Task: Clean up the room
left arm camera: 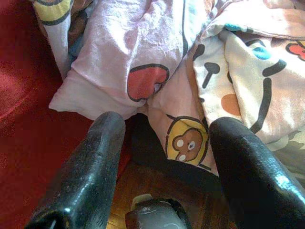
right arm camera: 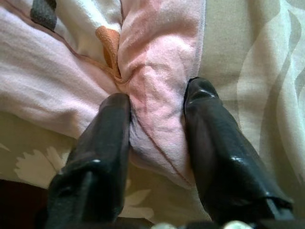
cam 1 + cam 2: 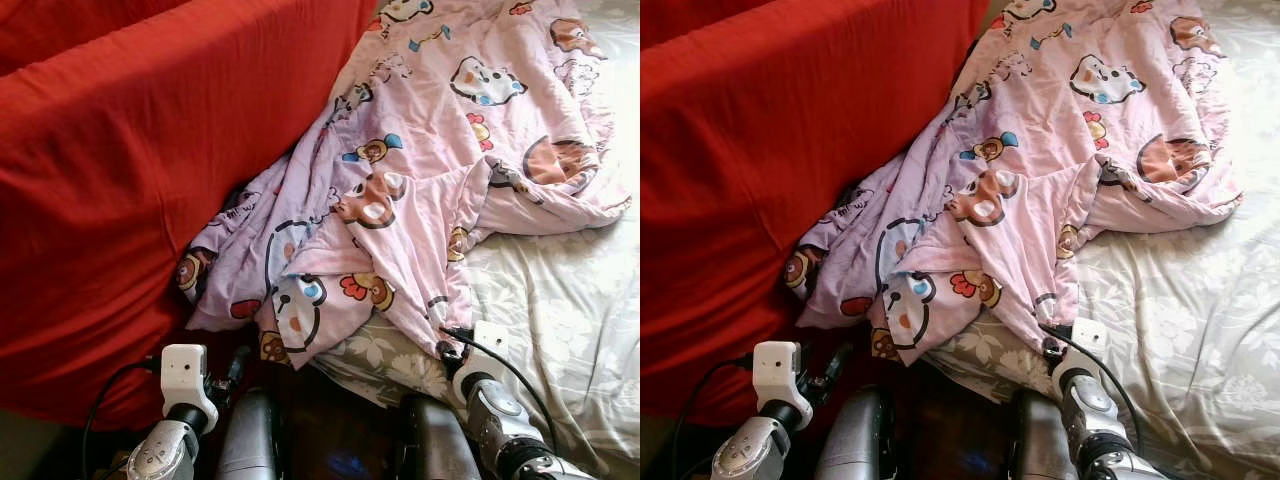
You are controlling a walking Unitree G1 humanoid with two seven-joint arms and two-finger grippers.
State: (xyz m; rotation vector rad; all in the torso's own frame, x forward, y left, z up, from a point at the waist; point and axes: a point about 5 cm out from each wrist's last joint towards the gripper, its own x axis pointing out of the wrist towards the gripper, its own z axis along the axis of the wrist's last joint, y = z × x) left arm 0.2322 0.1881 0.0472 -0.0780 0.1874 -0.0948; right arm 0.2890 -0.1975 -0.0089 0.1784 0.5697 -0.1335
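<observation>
Jaws of the right gripper (image 2: 157,109) stand open around the near corner of the crumpled quilt (image 3: 420,170) on the bed (image 3: 560,330), the left gripper (image 1: 164,143) gapes empty beside the red sofa (image 3: 130,170), so tidying has barely begun.

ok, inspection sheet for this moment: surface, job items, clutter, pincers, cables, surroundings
Surface: bed with a grey floral sheet, rumpled.
Job's things: pink cartoon-print blanket, crumpled, spilling off the bed edge against the red cover.
Clutter: nothing seen.
Grippers: right pincer open around a pink fold of the blanket at the bed edge; left pincer open, just short of the blanket's hanging corner.
Cables: black cable looping along the right wrist; another at the left wrist.
Surroundings: red fabric cover on the left; dark wooden floor below.
</observation>
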